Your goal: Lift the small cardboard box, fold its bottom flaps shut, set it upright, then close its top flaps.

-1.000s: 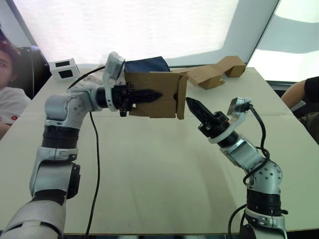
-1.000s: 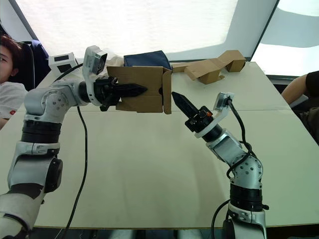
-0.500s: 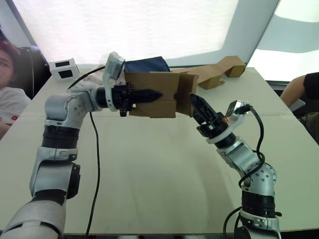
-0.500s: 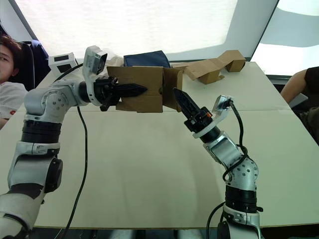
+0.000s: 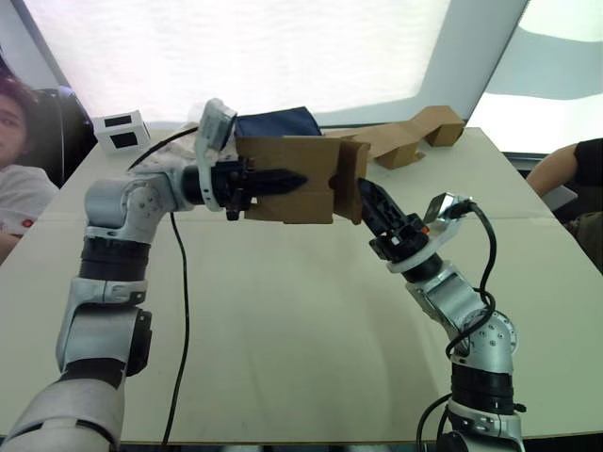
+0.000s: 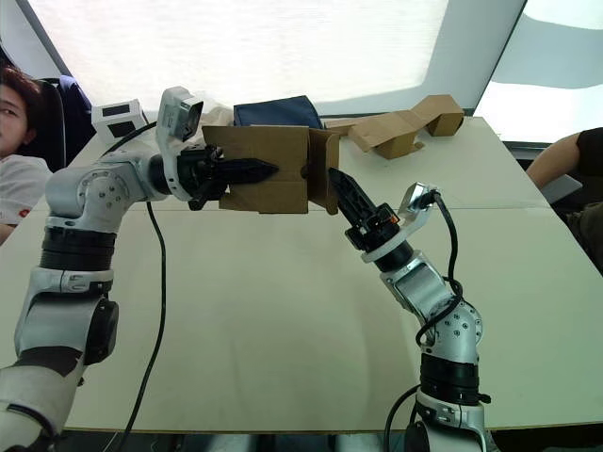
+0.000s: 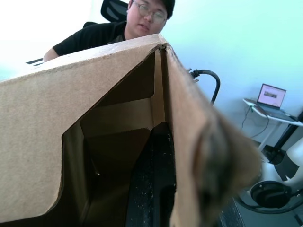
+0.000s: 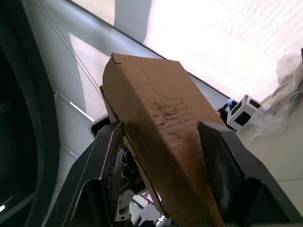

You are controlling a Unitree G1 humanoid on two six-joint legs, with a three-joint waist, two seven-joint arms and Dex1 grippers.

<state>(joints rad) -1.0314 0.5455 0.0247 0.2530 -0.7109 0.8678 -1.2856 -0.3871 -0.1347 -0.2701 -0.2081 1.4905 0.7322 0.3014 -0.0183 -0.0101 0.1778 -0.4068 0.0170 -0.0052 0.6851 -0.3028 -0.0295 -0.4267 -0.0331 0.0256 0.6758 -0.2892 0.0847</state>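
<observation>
Partly hidden behind the flap it works on, the right gripper (image 6: 341, 188) has its tips against the small cardboard box (image 6: 268, 169); in the right wrist view its two fingers (image 8: 110, 161) stand spread, one on each side of a brown flap (image 8: 161, 132), and whether they actually pinch it I cannot tell. The left gripper (image 5: 283, 181) is clamped on the box's side wall, one black finger lying along the outside while the left wrist view shows the other finger (image 7: 154, 184) inside the hollow box. So the box hangs sideways in the air above the table (image 5: 283, 320), near its far half, with the flaps (image 5: 351, 179) at its right end part-folded; which end these belong to I cannot tell. Behind the box lie a dark blue bag (image 5: 278, 121), a flattened cardboard piece (image 5: 415, 134) and a small white device (image 5: 122, 130). A black cable (image 5: 179, 282) trails from the left arm across the pale tabletop. A person (image 5: 19, 160) sits at the table's left edge, another person's arm (image 5: 565, 174) shows at the right, and a bright window fills the wall behind.
</observation>
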